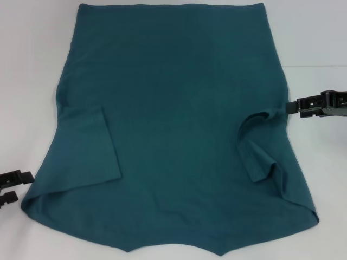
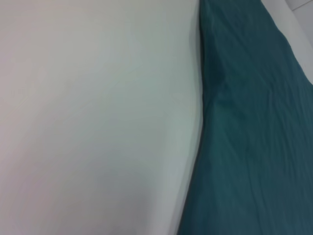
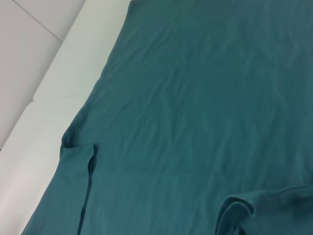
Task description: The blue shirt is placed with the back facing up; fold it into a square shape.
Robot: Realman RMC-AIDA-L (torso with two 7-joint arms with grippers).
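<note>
Soft, limp blue shirt [image 1: 179,124] covers the desk [image 1: 32,65]; right gripper [image 1: 288,106] jaws are at its side, grip unclear; left gripper [image 1: 16,187] waits open.

Bare table [image 1: 27,81] flanks the blue shirt [image 1: 173,108] on both sides, open to either hand.
</note>
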